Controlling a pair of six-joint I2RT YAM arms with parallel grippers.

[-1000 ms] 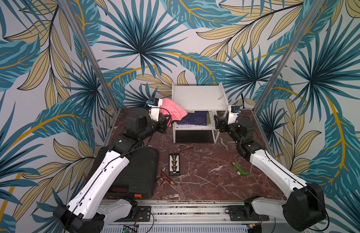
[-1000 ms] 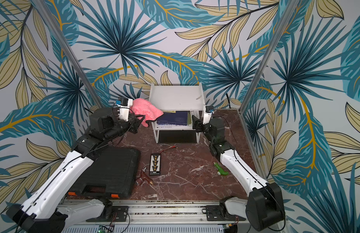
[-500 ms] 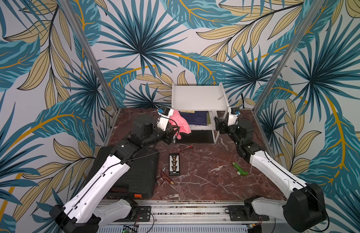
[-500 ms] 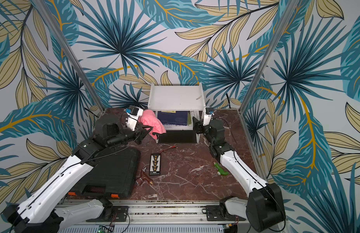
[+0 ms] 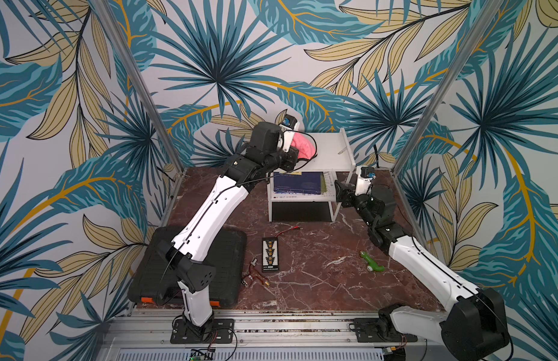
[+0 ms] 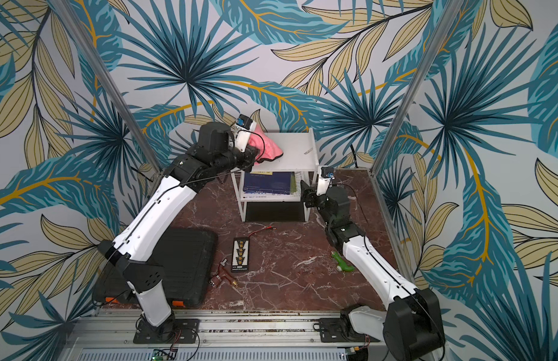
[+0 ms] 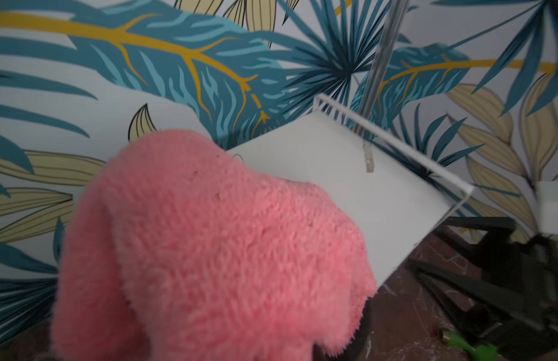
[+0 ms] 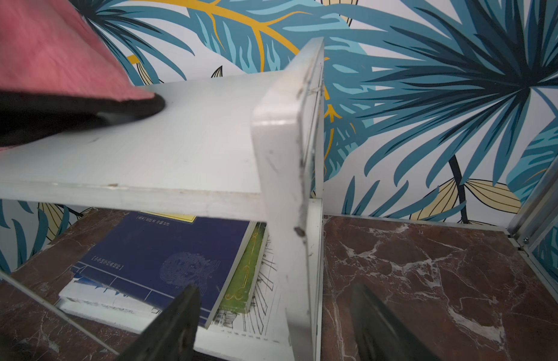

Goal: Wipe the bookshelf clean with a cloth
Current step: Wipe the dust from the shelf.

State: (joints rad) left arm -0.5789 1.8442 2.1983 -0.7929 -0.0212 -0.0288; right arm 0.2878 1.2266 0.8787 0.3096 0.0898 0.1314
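The left gripper [image 5: 295,154], pinching the cloth [image 5: 304,145], has just lifted it from the bookshelf's [image 5: 332,153] flank onto the top board. Wiping can begin. The right gripper [image 5: 337,191] stays spread astride 1 side panel.

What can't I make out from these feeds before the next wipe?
Left end effector: buried under the cloth in the left wrist view, behind its wrist in both top views.
Bookshelf left edge: behind the left arm in both top views.
Small pale sliver on the top board: blurred, too small to identify.
Blue book title: too small to read in the right wrist view.
Under the lower tier: shadowed in both top views.
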